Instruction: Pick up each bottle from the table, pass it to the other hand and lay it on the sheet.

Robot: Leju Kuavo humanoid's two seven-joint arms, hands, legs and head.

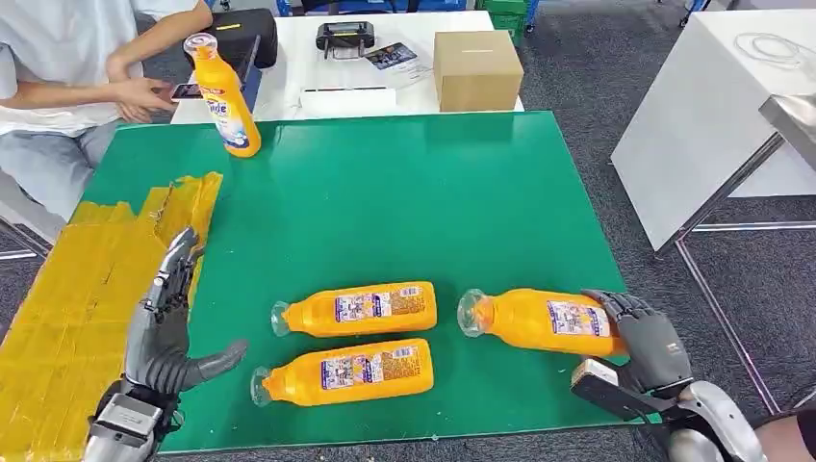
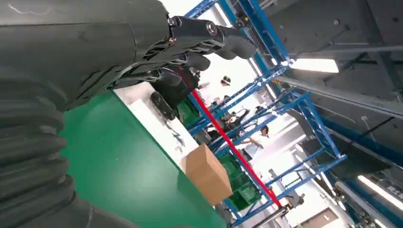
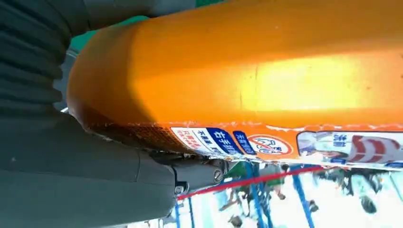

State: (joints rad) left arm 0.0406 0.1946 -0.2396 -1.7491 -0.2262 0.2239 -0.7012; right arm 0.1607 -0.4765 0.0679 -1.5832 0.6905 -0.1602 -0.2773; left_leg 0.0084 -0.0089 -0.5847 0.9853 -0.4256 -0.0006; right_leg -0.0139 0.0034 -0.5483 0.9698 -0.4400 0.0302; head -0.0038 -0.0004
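While the right hand (image 1: 643, 339) wraps the base of the rightmost bottle (image 1: 539, 320), lifted off the green mat (image 1: 404, 192), the pick-up step is in hand; whether the grip is firm is unclear. Next: pass to the left hand (image 1: 165, 322), flat and empty beside the yellow sheet (image 1: 67, 308). Two bottles (image 1: 356, 309) (image 1: 344, 372) lie between the hands; an upright bottle (image 1: 223, 96) stands at the mat's far edge, near a person's hand (image 1: 144, 96).

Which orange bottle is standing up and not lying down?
The standing bottle at the far left edge of the green table, by the person's hand. Two others lie on their sides near the robot; the third is held up in the right hand.
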